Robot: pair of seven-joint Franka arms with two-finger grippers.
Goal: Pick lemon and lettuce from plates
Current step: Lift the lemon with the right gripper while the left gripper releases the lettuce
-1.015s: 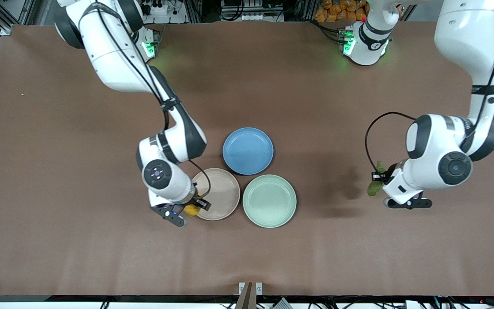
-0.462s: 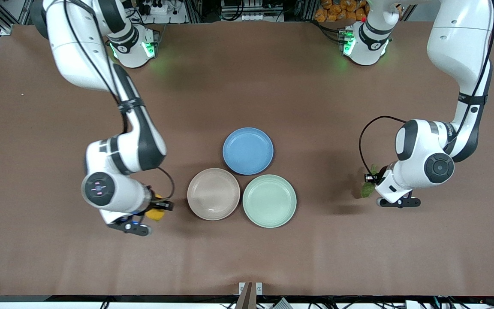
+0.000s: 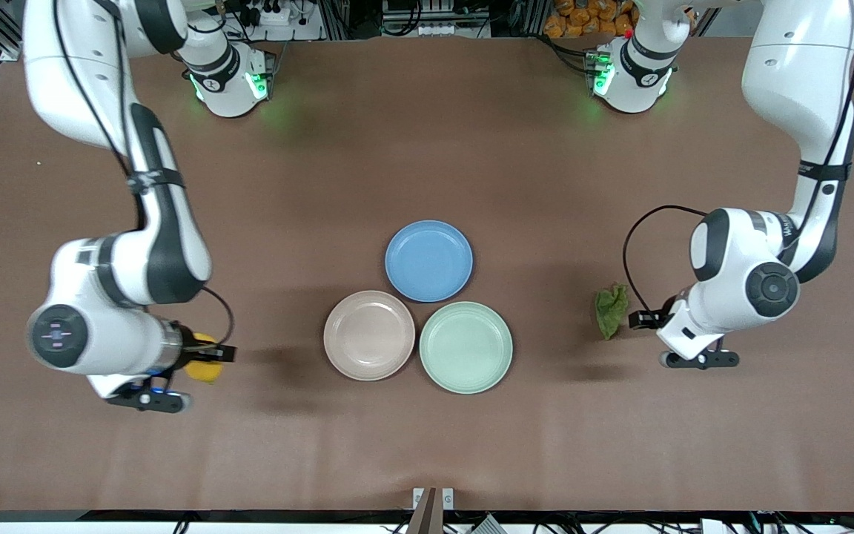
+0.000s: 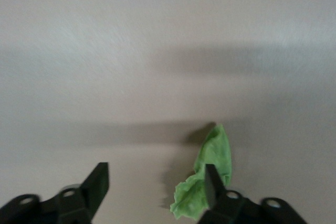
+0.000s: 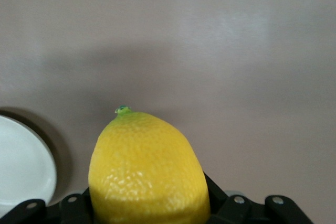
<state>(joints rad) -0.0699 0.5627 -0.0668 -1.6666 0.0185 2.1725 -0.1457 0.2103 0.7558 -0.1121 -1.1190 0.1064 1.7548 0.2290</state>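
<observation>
The lemon (image 3: 207, 366) (image 5: 147, 166) is gripped in my right gripper (image 3: 208, 361) (image 5: 149, 199), which is shut on it over bare table toward the right arm's end, away from the plates. The lettuce (image 3: 611, 311) (image 4: 218, 150) lies on the table toward the left arm's end, beside the mint green plate (image 3: 465, 346) but apart from it. My left gripper (image 3: 643, 320) (image 4: 156, 174) is open just beside the leaf, with nothing between its fingers. The beige-pink plate (image 3: 368, 335) holds nothing.
A blue plate (image 3: 428, 260) touches both other plates and lies farther from the front camera. An edge of the beige-pink plate (image 5: 21, 169) shows in the right wrist view. Brown table surface (image 3: 427, 445) surrounds everything.
My right arm has carried the lemon from the beige-pink plate toward its own end of the table. The left gripper has opened, and the lettuce now lies on the table.
</observation>
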